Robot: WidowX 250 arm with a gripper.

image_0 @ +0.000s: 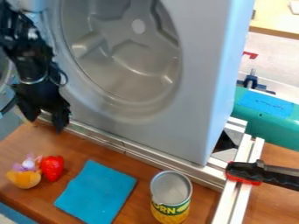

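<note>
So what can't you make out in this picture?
In the camera view:
- Writing on the blue tape: too small to read.
- Black handle's end: cut off by the right edge.
- Rest of the arm: cut off, upper left.
- Table under the blue cloth: covered by it.

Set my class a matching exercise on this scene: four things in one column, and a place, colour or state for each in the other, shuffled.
1. Can
2. Strawberry
3. Cloth
4. Gripper

A. Blue, lying flat on the wood
B. Hanging at the left
C. Upright, with a yellow label
D. Red, beside a small orange-and-purple toy

Pairs: 1-C; 2-D; 3-A; 4-B
</note>
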